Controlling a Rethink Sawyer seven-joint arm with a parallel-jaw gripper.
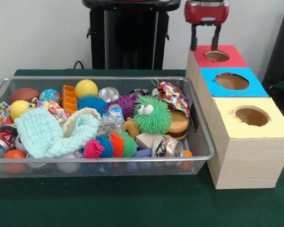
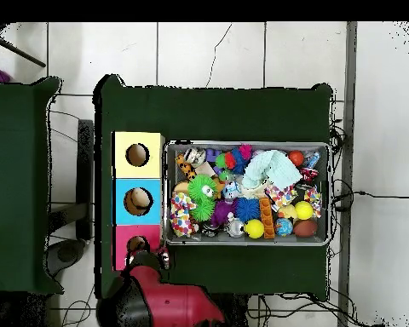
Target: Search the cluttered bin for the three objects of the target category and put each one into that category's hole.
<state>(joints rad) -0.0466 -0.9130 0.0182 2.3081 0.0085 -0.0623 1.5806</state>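
The silver wire-mesh bin (image 1: pixel 199 156) stands on the green table, full of toys; it also shows in the overhead view (image 2: pixel 247 145). Among them are a green fuzzy toy with eyes (image 1: pixel 152 115), a yellow ball (image 1: pixel 86 88), a purple spiky ball (image 1: pixel 128 102), a crushed can (image 1: pixel 166 145) and a mint cloth (image 1: pixel 49 135). Beside the bin stand three wooden boxes with round holes: red (image 1: pixel 233 60), blue (image 1: pixel 255 87) and yellow (image 1: pixel 279 124). My gripper (image 1: pixel 205 43) hangs just above the red box's hole (image 1: pixel 217 56), fingers apart and empty. In the overhead view my gripper (image 2: pixel 148 255) is at the red box (image 2: pixel 123 238).
The robot's black pedestal (image 1: pixel 128 35) stands behind the bin. A second green table (image 2: pixel 20 183) sits to the left in the overhead view. Cables (image 2: pixel 353 197) run on the floor around the table. Bare green tabletop (image 1: pixel 109 203) lies in front of the bin.
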